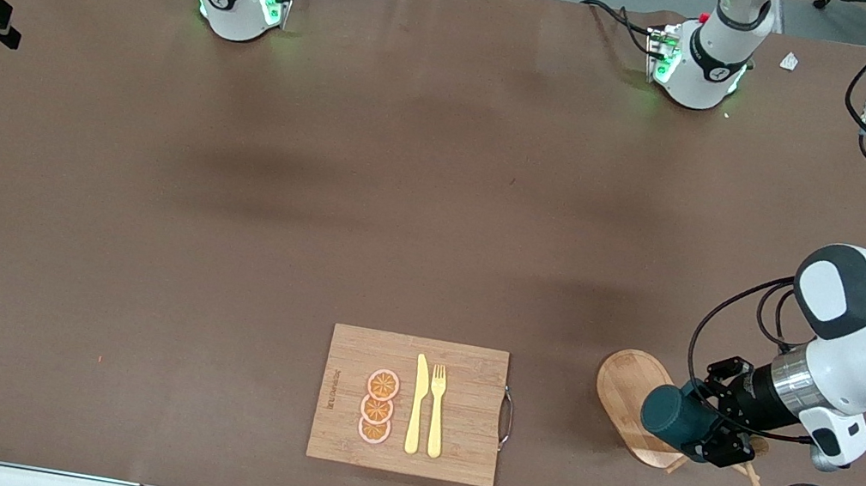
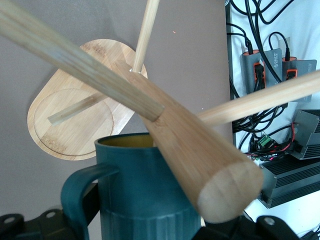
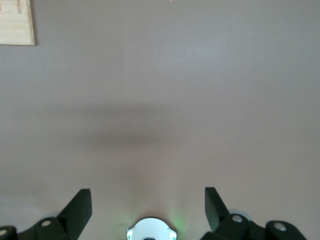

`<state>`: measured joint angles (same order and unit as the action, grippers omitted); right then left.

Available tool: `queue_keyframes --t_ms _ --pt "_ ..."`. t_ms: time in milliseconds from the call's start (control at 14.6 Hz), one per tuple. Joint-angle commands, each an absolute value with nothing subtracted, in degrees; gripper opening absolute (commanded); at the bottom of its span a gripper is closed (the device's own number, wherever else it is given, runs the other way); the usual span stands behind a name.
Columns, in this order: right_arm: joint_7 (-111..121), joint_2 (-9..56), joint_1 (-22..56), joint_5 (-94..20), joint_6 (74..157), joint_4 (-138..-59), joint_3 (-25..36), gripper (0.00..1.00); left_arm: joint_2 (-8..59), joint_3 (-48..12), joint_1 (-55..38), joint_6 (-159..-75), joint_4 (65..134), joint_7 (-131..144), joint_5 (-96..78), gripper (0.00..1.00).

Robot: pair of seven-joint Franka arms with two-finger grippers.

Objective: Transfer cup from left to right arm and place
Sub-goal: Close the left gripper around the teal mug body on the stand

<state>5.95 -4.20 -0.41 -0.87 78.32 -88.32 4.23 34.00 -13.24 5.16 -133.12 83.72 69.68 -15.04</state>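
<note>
- My left claw (image 1: 703,429) grips the cup (image 1: 679,419), tipped sideways over the oval wooden stand (image 1: 623,386).
- Right claw (image 3: 148,205) waits spread, above bare counter (image 1: 231,202).
- Cup looks rigid, glazed, likely slippery; I'd have the right claw take the ribbed body, clear of the handle (image 2: 80,187).

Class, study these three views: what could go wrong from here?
1. The left gripper holds the cup among the pegs of the wooden rack; lifting carelessly may snag a peg and tip the rack.
2. The right gripper hangs open over bare table, so the handover needs a long carry, and the cup might slip.
</note>
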Motion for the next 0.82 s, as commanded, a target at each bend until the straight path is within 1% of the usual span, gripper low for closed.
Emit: queue_keyframes --t_ms 0,479,753 --pt "5.63 -5.45 -0.79 -0.97 78.31 -89.21 3.87 1.0 34.37 -13.27 4.92 -133.42 82.44 69.78 -15.91 0.84" --pt "5.63 -5.54 -0.7 -1.05 78.31 -89.21 3.87 1.0 32.26 -13.36 4.92 -132.54 82.53 70.05 -15.29 0.85" --pt "5.71 -5.45 -0.79 -0.97 78.22 -89.3 3.87 1.0 29.71 -13.36 3.52 -128.77 82.62 70.22 -15.29 0.85"
